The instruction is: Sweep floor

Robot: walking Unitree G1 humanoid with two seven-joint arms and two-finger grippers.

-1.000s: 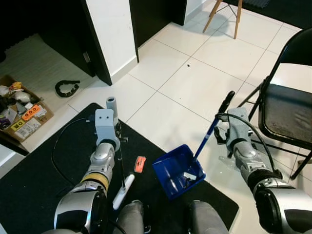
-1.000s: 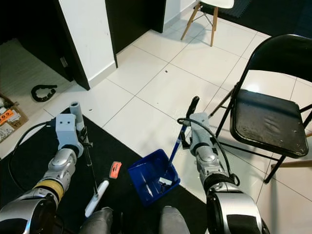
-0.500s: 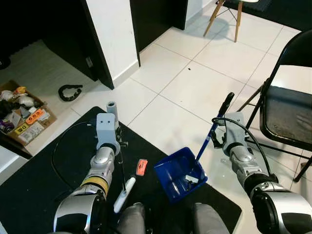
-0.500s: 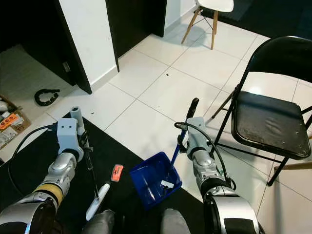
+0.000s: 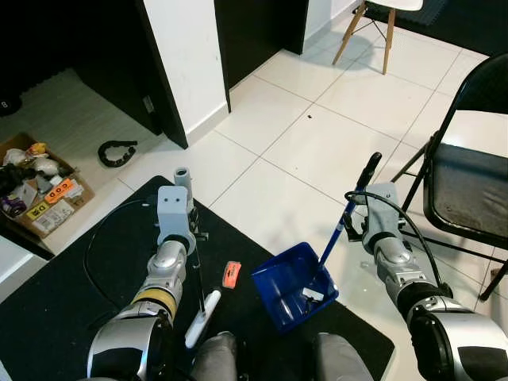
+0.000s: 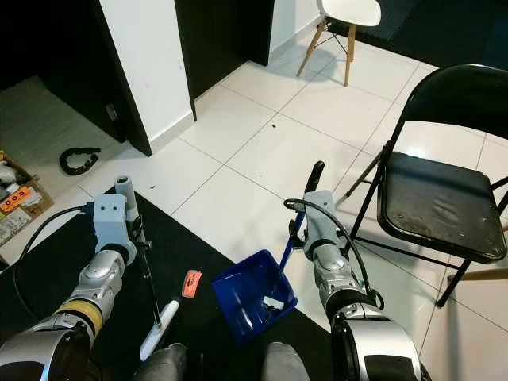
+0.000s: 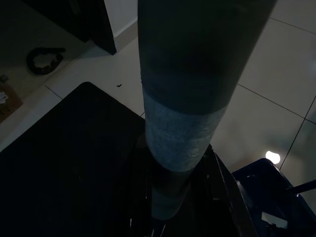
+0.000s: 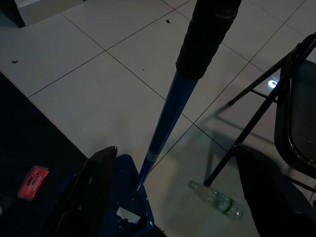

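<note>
The right gripper (image 6: 298, 230) is open beside the slim blue handle of a boxy blue plastic dustpan (image 6: 252, 294), just below its black ribbed grip; the handle rises tilted from the pan's rear wall. The dustpan sits on the floor at the edge of a matte black mat (image 5: 71, 302), where it meets the glossy white tiles (image 5: 317, 143), and holds a few pale scraps. The left gripper (image 5: 193, 235) is closed around a thin dark broom shaft (image 5: 200, 274) that runs down over the mat to a white cylindrical end (image 5: 200, 316). A small flat orange tag (image 5: 230, 274) lies on the mat between broom and dustpan. A clear plastic bottle (image 8: 216, 200) lies on the tiles beside the legs of a black metal folding chair (image 6: 440, 198). An open cardboard box (image 5: 40, 194) of clutter sits farther left.
</note>
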